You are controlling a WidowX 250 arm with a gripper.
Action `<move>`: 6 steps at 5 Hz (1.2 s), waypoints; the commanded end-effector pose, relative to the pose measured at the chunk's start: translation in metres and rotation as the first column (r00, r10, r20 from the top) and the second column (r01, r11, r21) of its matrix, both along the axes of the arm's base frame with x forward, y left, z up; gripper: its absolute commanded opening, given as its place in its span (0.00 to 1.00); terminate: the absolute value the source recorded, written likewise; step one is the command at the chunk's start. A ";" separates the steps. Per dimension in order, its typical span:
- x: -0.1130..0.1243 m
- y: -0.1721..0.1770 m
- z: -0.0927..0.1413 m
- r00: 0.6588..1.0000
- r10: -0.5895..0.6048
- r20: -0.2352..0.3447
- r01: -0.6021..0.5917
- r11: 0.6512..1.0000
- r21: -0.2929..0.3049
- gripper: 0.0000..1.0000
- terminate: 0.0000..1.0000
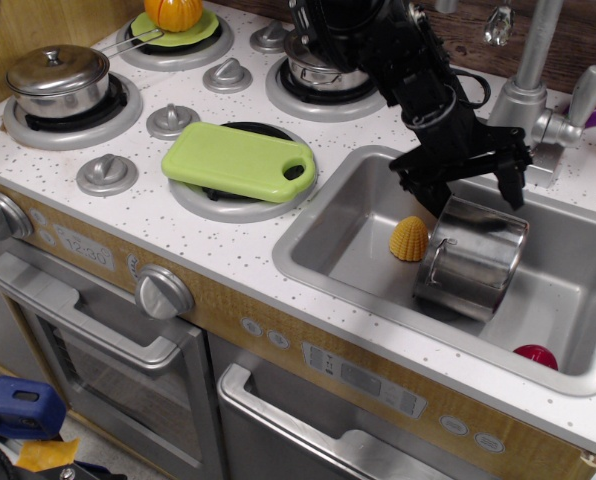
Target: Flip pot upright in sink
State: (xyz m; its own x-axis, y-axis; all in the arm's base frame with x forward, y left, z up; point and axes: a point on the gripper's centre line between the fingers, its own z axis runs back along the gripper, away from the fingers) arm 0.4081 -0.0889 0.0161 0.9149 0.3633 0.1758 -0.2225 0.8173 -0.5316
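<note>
Sink (323, 255) sat in the speckled table (128, 215). Pot (470, 260) lay tilted on its side in the sink, yellow corn piece (409, 239) just beside it. Claw (470, 183) hung above pot, fingers spread, gripping nothing.

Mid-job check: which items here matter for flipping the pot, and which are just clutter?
Job: pot, lying on its side; sink; gripper, open above the pot.

Clutter: yellow corn piece, red object, green cutting board, lidded pots, faucet.
</note>
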 end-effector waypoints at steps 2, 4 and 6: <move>-0.004 -0.031 0.022 0.981 0.158 -0.114 -0.175 0.973 -0.148 0.00 0.00; 0.001 -0.053 0.017 0.969 0.236 -0.073 -0.244 0.960 -0.135 0.00 0.00; 0.005 -0.060 0.011 0.972 0.179 -0.155 -0.129 0.950 0.285 0.00 0.00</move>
State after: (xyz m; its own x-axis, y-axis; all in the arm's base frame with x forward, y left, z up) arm 0.3991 -0.1448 0.0049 0.9036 0.4242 0.0588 -0.4108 0.8973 -0.1613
